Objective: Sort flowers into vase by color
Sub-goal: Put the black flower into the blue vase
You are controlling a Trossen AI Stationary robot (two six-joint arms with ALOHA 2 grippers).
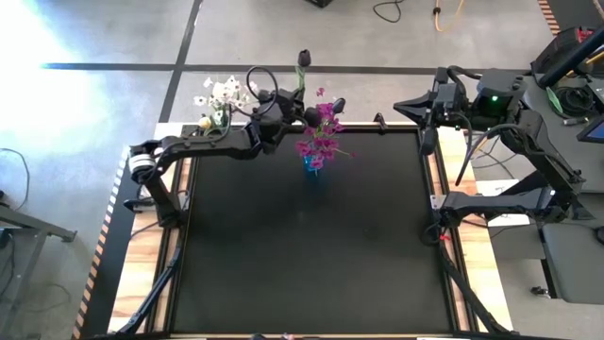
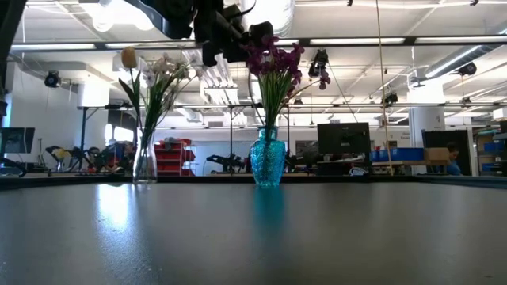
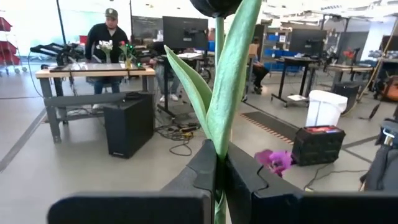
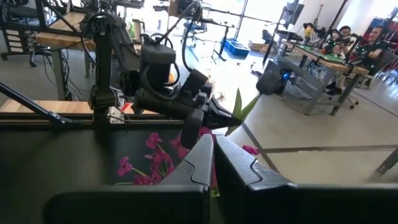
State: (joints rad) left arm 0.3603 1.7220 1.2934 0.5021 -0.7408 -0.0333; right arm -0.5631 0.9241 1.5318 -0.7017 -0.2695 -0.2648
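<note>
the sorting looks close to its end. the magenta sprays (image 2: 273, 59) stand in the blue glass vase (image 2: 268, 162), and the white blossoms (image 2: 162, 71) with a cream bud are in the clear vase (image 2: 145, 162) at the far edge of the table (image 1: 311, 255). the left gripper (image 1: 304, 113) has its jaws closed on the smooth green stem of a dark tulip (image 1: 303, 59), high above the blue vase. the right gripper (image 1: 404, 106) waits beside, jaws closed on nothing.

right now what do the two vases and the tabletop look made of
Blue vase: translucent teal glass by its look, with a textured, glinting surface. Clear vase: plain glass or clear plastic, since the stems and the room show through it. Tabletop: dark, smooth, semi-gloss sheet that reflects the lights and the blue vase; material unclear.
</note>
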